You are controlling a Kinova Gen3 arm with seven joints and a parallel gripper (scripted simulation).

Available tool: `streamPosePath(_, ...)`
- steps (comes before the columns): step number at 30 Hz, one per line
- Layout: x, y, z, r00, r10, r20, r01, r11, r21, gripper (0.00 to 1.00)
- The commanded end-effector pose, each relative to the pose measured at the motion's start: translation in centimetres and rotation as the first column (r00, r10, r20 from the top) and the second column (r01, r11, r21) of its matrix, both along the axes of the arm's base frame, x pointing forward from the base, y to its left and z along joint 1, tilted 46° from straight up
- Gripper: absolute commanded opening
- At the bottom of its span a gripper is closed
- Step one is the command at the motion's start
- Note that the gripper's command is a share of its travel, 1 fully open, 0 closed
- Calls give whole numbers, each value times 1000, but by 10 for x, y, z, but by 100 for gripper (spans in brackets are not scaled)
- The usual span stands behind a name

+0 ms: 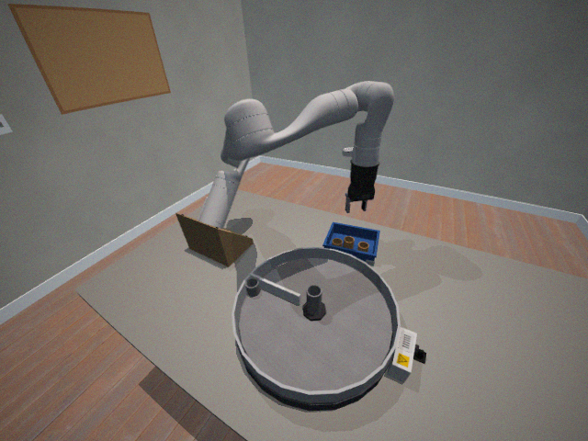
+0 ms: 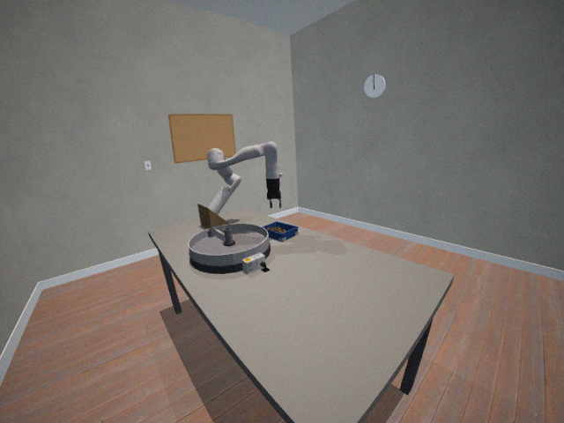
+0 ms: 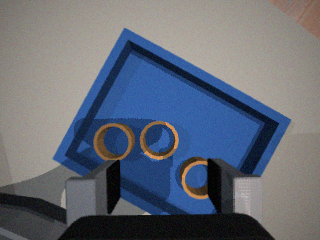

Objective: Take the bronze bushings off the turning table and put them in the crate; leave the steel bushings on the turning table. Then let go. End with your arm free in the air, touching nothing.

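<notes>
Centre right in my top view: gripper (image 1: 356, 205) (image 2: 275, 203) (image 3: 163, 178), open, above blue crate (image 1: 351, 254) (image 2: 283, 237) (image 3: 210, 79); three bronze bushings (image 1: 348, 242) (image 3: 159, 140) inside.

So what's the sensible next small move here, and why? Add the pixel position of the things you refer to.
Probably just lift the claw (image 1: 356, 207) (image 2: 275, 204) (image 3: 163, 178) away: it's open and holds nothing, the crate (image 1: 378, 237) (image 2: 286, 237) (image 3: 207, 77) has three bronze bushings, and the turning table (image 1: 315, 389) (image 2: 218, 262) shows only a grey one.
</notes>
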State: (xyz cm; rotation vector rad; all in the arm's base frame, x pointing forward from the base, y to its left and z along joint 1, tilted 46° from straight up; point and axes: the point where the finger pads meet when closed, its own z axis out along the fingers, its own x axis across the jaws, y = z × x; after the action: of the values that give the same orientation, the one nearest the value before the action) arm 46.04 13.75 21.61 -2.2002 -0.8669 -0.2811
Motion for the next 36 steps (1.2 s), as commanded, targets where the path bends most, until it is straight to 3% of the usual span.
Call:
streamPosePath(1,0,1,0,1000,1,0,-1,1000,1,100)
streamPosePath(8,0,1,0,1000,1,0,-1,1000,1,100)
streamPosePath(13,0,-3,2,974,159,163,-161,987,2,100)
streamPosePath(25,0,-3,2,974,159,163,-161,987,2,100)
streamPosePath(30,0,-6,4,897,306,319,-315,949,-23,100)
streamPosePath(36,0,-6,4,897,306,319,-315,949,-23,100)
